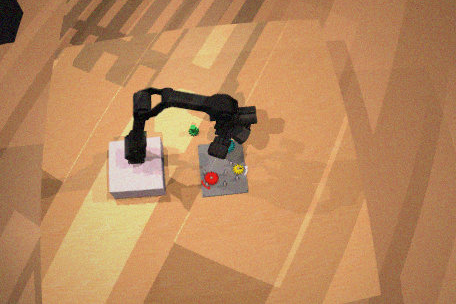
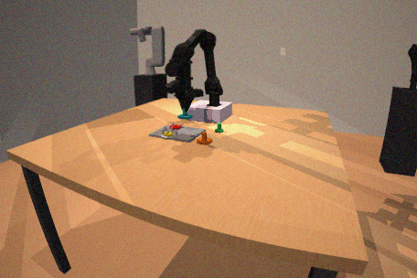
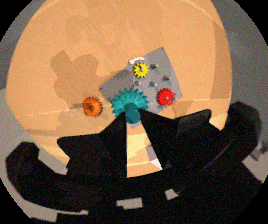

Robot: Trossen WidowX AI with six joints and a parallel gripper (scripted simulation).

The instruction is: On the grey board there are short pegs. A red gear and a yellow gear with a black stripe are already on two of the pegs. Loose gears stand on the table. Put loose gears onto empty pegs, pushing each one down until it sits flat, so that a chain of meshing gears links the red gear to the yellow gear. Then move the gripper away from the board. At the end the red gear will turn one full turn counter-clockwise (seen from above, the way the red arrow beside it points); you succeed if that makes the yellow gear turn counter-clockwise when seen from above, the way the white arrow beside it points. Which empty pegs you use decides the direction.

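Note:
The grey board (image 2: 187, 138) (image 3: 158, 60) lies on the table with short pegs. The red gear (image 1: 211, 180) (image 2: 176, 126) (image 3: 162, 98) and the yellow gear (image 1: 238, 171) (image 2: 168, 133) (image 3: 138, 70) are on two pegs. My gripper (image 2: 185, 111) (image 3: 132, 113) is shut on the teal gear (image 1: 231, 147) (image 2: 185, 116) (image 3: 130, 100), by its upright handle. In the exterior view the teal gear hangs above the table level; in the wrist view it covers a board edge. A green gear (image 1: 193, 130) (image 2: 219, 128) and an orange gear (image 2: 204, 139) (image 3: 92, 107) stand on the table. The arm hides the orange gear in the top view.
The pale base block (image 1: 136, 174) (image 2: 219, 112) of the arm stands beside the board. A white arrow (image 1: 246, 170) (image 3: 132, 60) lies beside the yellow gear, a red arrow (image 1: 205, 185) beside the red gear. Empty pegs stand between and around the two board gears.

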